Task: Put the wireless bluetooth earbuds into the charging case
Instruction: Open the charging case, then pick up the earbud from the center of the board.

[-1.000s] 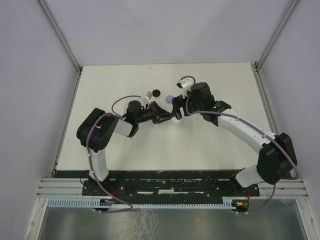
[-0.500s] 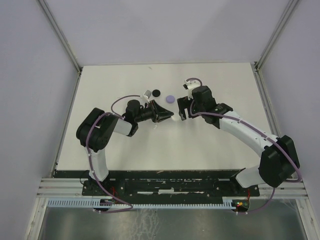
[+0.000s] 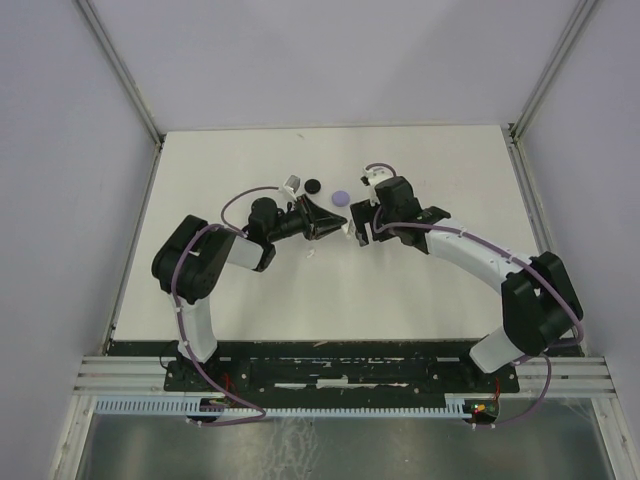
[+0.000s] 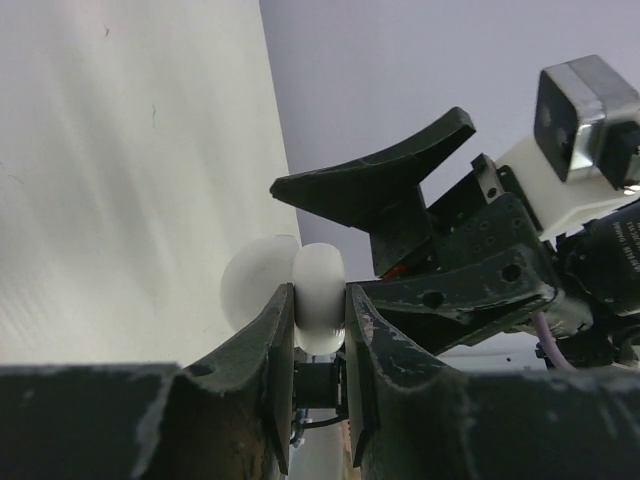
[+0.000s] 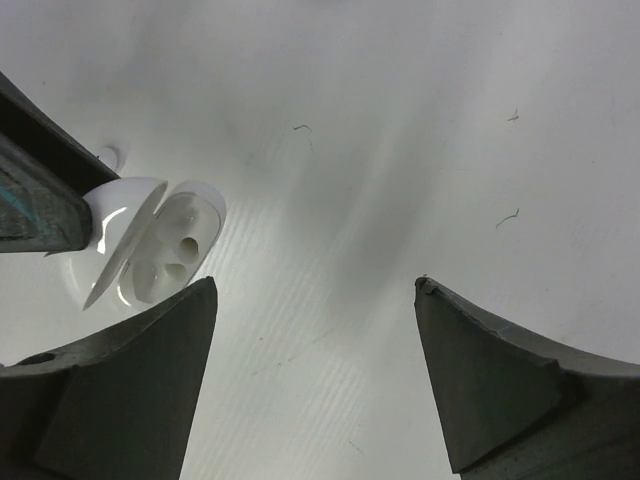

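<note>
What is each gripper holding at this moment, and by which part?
The left gripper pinches one half of the open white charging case. The right gripper is open, holding nothing.

Left claw [image 4: 320, 300] clamped shut, arm stretched rightward; right claw [image 5: 315, 288] spread wide, close beside left claw.

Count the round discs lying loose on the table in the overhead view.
2. A black disc sits beyond the left gripper; a lilac disc lies just right of it, near the right gripper. The arms may hide more.
</note>
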Motion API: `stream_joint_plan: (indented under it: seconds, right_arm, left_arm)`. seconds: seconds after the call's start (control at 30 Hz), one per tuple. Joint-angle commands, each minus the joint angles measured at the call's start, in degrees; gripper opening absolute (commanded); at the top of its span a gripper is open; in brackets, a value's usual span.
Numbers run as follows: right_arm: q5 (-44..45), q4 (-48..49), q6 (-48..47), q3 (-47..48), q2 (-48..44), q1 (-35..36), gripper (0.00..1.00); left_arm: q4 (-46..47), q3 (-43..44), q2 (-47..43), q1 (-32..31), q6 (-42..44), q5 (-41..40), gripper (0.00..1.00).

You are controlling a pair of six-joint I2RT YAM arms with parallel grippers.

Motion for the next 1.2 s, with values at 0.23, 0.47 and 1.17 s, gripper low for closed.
stream_joint_plan:
  seconds: [0.23,0.47,1.17]
  right_arm:
    - [3.7,5.2,1.4,-0.8,-0.7,0.3,0.88]
    - [2.0,6.1,2.6,-1.9,0.0,0.1,0.86]
    - [2.7,0.5,9.4,21.6,26.4,11.8,0.63]
  left_arm:
    - [9.4,0.9,0.1,1.4,-5.9,2.9,0.03]
    - [19.0,-5.5,-1.0,11.3,-12.9,2.1,0.03]
    - [26.7,-16.7,-5.0,25.8,-18.8,1.7,0.03]
